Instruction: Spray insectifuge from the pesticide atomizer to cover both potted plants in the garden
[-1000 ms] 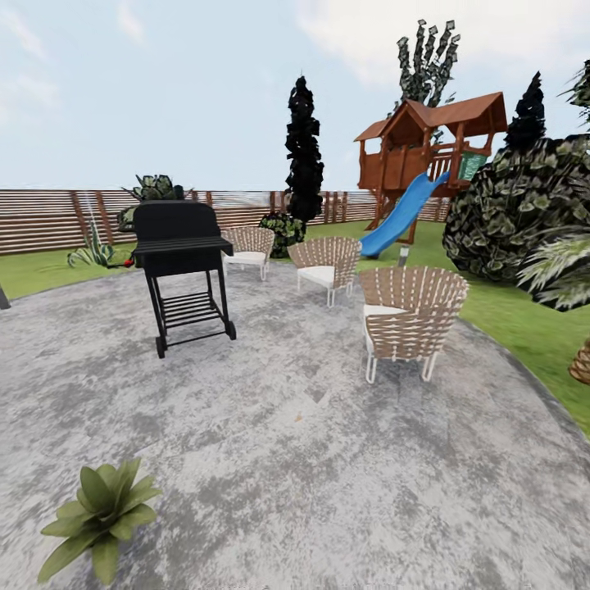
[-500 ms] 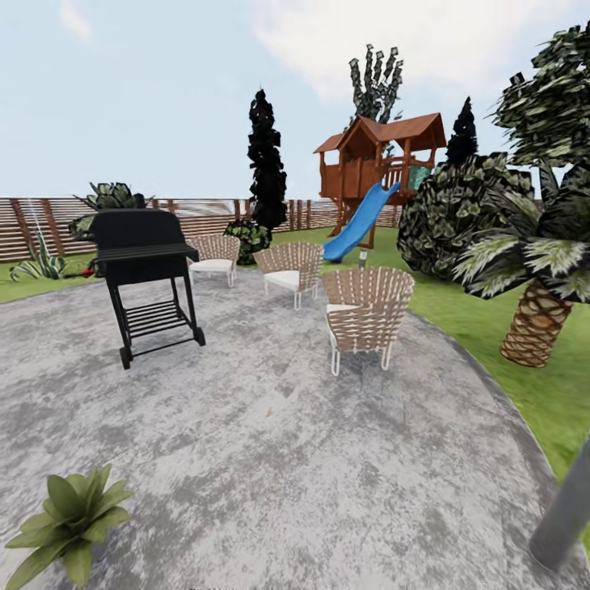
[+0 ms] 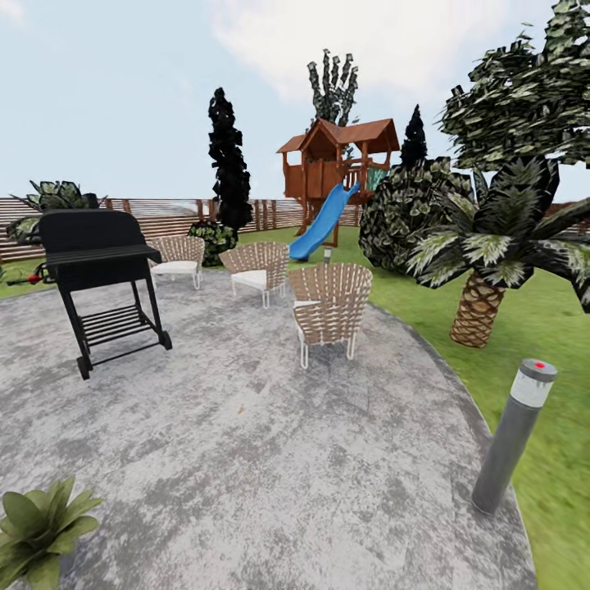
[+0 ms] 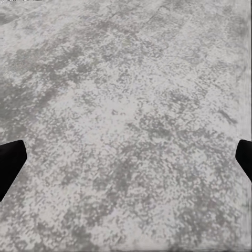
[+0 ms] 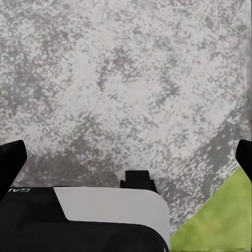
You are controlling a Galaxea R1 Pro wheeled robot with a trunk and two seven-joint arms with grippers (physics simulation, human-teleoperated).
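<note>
One potted plant (image 3: 37, 528), a low rosette of broad pointed green leaves, sits on the grey paving at the near left corner of the head view, partly cut off by the frame edge. The pesticide atomizer is out of view. In the left wrist view my left gripper (image 4: 126, 165) is open, its dark fingertips (image 4: 9, 163) wide apart over bare paving. My right gripper (image 5: 126, 157) is open too, with nothing between its fingertips (image 5: 11, 157), above paving and a strip of grass (image 5: 215, 220).
A black grill (image 3: 98, 274) stands at the left on the stone patio (image 3: 262, 442). Three wicker chairs (image 3: 328, 307) sit mid-patio. A grey bollard lamp (image 3: 515, 434) marks the patio's right edge, with a palm (image 3: 483, 270), bushes, a playhouse with slide (image 3: 328, 184) and a fence behind.
The whole head view has shifted left, so the camera has turned right. The bollard lamp and palm have come further into view; the plant has slid toward the left edge.
</note>
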